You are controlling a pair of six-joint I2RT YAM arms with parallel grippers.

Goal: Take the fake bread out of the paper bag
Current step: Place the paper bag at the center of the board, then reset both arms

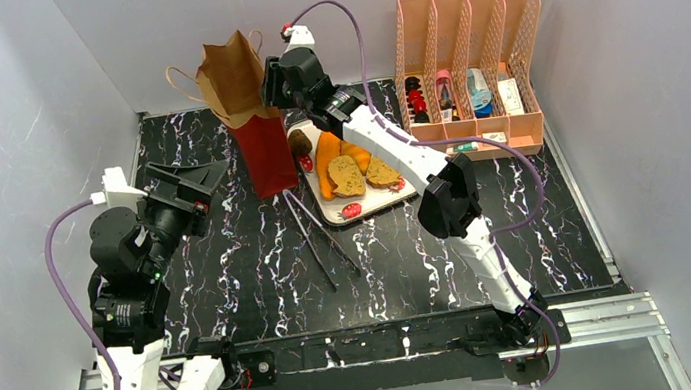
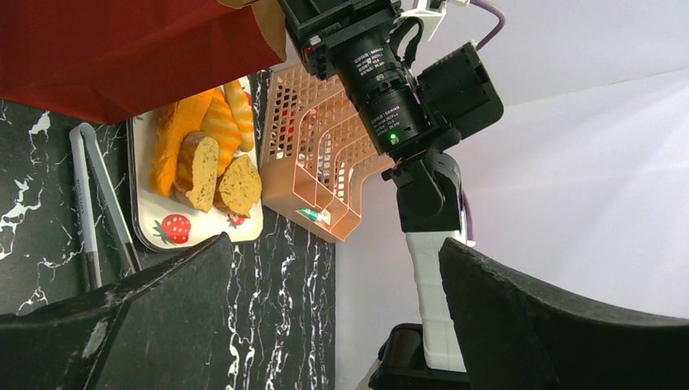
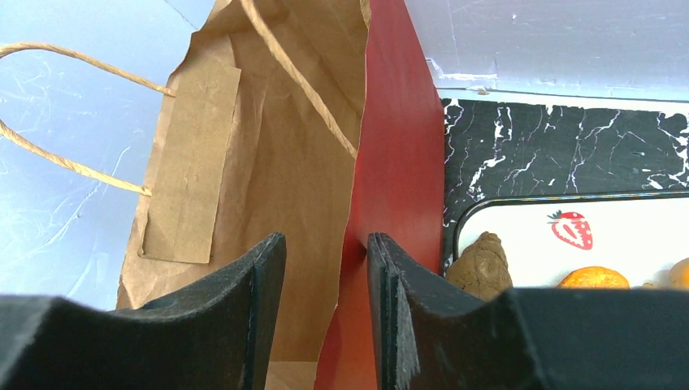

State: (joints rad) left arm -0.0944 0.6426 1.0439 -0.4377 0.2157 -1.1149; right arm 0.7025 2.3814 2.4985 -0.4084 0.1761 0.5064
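Observation:
The paper bag (image 1: 240, 88) stands at the back of the table, brown above and red below (image 1: 266, 160), its top leaning left. My right gripper (image 1: 270, 92) is at its rim. In the right wrist view the gripper (image 3: 325, 240) straddles the bag's side wall (image 3: 390, 162), one finger inside and one outside, with a gap between them. No bread shows in the visible part of the bag's inside. The fake bread (image 1: 347, 173) lies on the strawberry tray (image 1: 378, 203), and the brown roll (image 3: 479, 264) is nearest the bag. My left gripper (image 1: 206, 178) is open and empty, left of the bag.
Metal tongs (image 1: 319, 237) lie in front of the tray. A pink divided organizer (image 1: 470, 58) with small items stands at the back right. The left wrist view shows the tray (image 2: 195, 237), the tongs (image 2: 97, 203), the organizer (image 2: 317, 162) and the red bag (image 2: 122, 57).

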